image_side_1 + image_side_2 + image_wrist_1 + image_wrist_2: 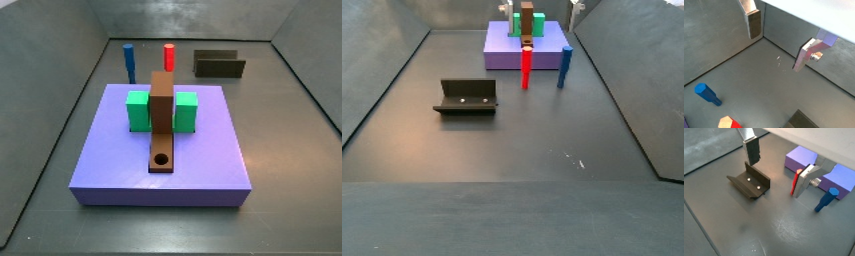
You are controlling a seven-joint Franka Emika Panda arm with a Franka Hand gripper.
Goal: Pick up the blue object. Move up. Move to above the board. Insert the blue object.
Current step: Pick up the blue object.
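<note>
The blue object (pixel 130 60) is a slim upright peg on the dark floor beside the lavender platform (pixel 201 160); it also shows in a wrist view (pixel 825 199) and in a side view (pixel 565 65). The board (pixel 162 120), a brown plank with a round hole near its front end, passes through the green block (pixel 139 111) on the platform. My gripper (pixel 777 165) hangs open above the floor between the fixture and the pegs, with nothing between its fingers (pixel 752 150). In a wrist view the gripper (pixel 779 39) is well off from the blue object (pixel 707 94).
A red peg (pixel 170 58) stands next to the blue one, partly behind a finger in a wrist view (pixel 795 183). The dark L-shaped fixture (pixel 465 97) sits on the floor away from the platform. Grey walls (pixel 54 90) enclose the floor.
</note>
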